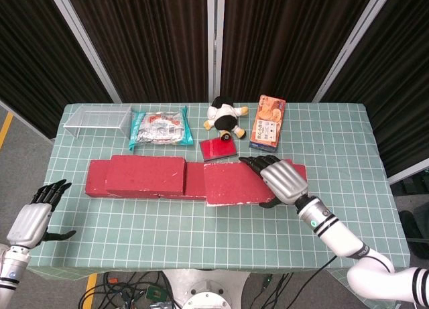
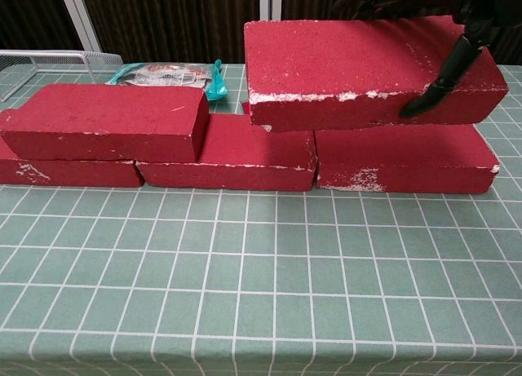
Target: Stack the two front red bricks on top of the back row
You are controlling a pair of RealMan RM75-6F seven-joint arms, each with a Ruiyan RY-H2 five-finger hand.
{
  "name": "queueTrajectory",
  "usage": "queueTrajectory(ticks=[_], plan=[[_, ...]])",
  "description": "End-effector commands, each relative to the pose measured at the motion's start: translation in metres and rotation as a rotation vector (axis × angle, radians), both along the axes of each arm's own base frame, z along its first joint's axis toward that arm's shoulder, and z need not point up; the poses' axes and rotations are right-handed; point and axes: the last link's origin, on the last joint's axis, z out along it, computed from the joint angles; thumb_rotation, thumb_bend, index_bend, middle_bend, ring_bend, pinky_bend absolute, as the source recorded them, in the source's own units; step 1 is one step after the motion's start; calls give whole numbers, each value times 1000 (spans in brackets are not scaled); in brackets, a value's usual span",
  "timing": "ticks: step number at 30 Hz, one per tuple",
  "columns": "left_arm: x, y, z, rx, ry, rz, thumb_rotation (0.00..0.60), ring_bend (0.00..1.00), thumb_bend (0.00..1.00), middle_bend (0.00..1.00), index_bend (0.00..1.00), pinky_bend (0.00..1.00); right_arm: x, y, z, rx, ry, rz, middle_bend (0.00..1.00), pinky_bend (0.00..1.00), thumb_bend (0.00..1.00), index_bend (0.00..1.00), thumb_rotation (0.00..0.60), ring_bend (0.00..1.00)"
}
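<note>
My right hand [image 1: 281,180] [image 2: 447,17] grips a red brick [image 1: 231,183] [image 2: 342,62] by its right end and holds it in the air above the back row of red bricks [image 1: 194,180] [image 2: 228,152], over the row's middle and right bricks. Another red brick [image 1: 145,174] [image 2: 102,121] lies stacked on the row's left part. My left hand [image 1: 37,215] hovers off the table's front left corner, fingers spread, holding nothing; the chest view does not show it.
Behind the row lie a small red card [image 1: 218,149], a plush penguin [image 1: 226,117], an orange snack box [image 1: 268,122] [image 2: 371,51], a foil snack bag [image 1: 159,128] [image 2: 163,72] and a wire rack [image 1: 97,119] [image 2: 49,62]. The green grid mat [image 1: 167,222] covers the table.
</note>
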Motion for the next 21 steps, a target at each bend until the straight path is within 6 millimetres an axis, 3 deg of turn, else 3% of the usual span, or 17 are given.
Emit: queueTrajectory(ticks=[1, 7, 21], plan=[[1, 0, 0, 1, -7, -11, 600, 0, 35, 0, 65, 0, 2, -17, -10, 34, 3, -29, 251, 302, 73, 73, 600, 217], [0, -2, 2, -5, -17, -9, 600, 0, 35, 0, 65, 0, 4, -37, -25, 61, -8, -76, 251, 302, 73, 73, 600, 217], [-6, -2, 3, -13, -58, -6, 600, 0, 35, 0, 66, 0, 12, -56, -56, 137, -7, -122, 260, 302, 81, 72, 600, 224]])
